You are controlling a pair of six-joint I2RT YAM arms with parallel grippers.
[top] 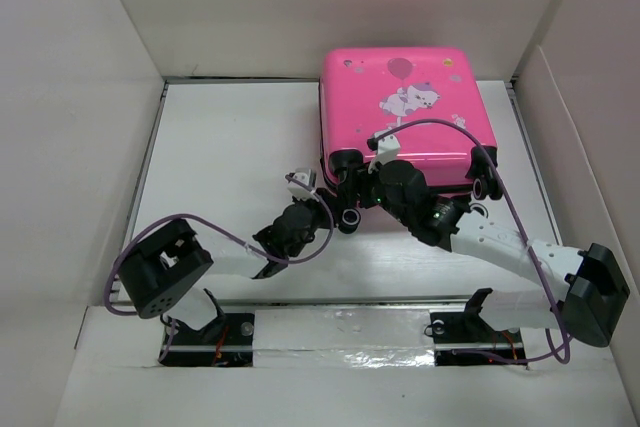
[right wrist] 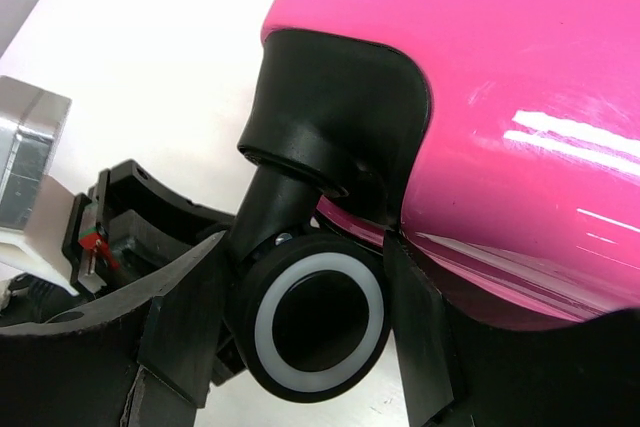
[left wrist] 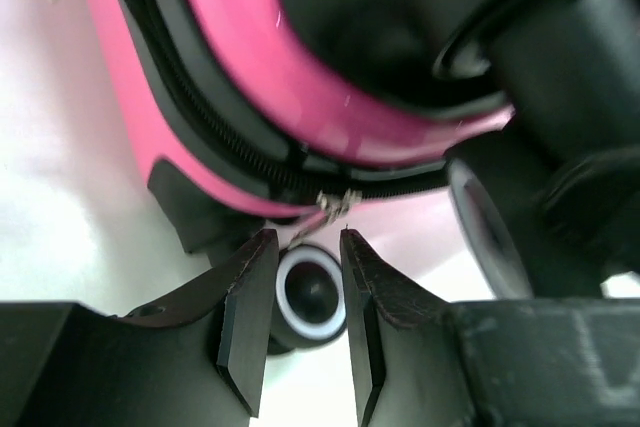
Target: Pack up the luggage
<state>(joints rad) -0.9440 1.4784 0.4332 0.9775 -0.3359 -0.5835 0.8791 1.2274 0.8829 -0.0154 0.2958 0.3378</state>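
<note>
Lying flat and closed on the white desk [top: 230, 147], the pink luggage [top: 400, 77] occupies the far right part of the surface, sticker side up, with a cartoon animal [top: 410, 99] and a balloon [top: 400, 68] showing on its shell. Its black caster wheels line the near edge, and both arms reach in to the near-left corner.

From the right wrist camera, the right hand [right wrist: 305, 277] is closed around that corner's caster wheel [right wrist: 318, 322], a black wheel with a white ring. One finger sits against each side of it, beneath the black corner housing [right wrist: 340, 107] moulded into the shell.

The left hand [left wrist: 308, 272] comes in from the other side with its fingers [left wrist: 250, 317] only narrowly parted. Their tips lie just below the metal zipper pull [left wrist: 338, 203], which hangs from the dark zipper [left wrist: 220, 147] running along the pink shell. A white-ringed wheel shows in the gap between them; whether the fingers touch it cannot be told.

In the overhead view the two hands sit very close together at the corner. The right arm's purple cable [top: 450, 125] arcs over the lid. Another pair of wheels [top: 485, 185] sits at the near-right corner, well apart from both hands. White walls [top: 80, 97] enclose the desk on three sides.
</note>
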